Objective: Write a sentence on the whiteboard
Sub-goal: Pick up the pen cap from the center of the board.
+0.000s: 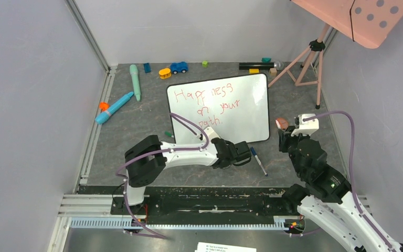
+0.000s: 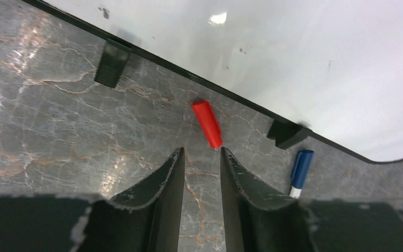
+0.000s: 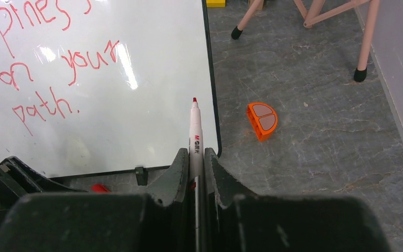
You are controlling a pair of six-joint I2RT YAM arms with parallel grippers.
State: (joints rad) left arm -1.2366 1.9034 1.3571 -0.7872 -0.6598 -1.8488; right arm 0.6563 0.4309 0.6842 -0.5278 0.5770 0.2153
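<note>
Starting with the grey table (image 1: 136, 131), carrying everything within reach of both arms. Lying flat near its middle, a little turned, the whiteboard (image 1: 246, 113), standing on small black feet, near rim just beyond the left jaws; probably put there for easy reach from both sides. Covering the left and middle of the board, the sentence (image 1: 204, 107), red, in three lines, readable as "Happiness on your path." with a full stop, so judged complete or nearly so.

Reaching low over the table at the near rim, the left arm (image 1: 183, 156); left jaws apart, nothing between them, aimed at a small cap, seemingly to collect it. Hanging by the near right corner of the board, the right arm (image 1: 315, 160); right jaws clamped on the red marker (image 3: 194, 134), gripped along the barrel with the bare tip forward, a hold suited to writing; tip apparently lifted off the surface.

Lying on the table beside that corner, a blue-capped marker (image 1: 258, 161), not needed now. Lying just ahead of the left jaws, not gripped, the red cap (image 2: 207, 124), likely belonging to the held marker; closing on it probably next, with some risk of pushing it under the rim. Sitting apart on the right, a small orange toy (image 3: 262, 119), no part of the job.
</note>
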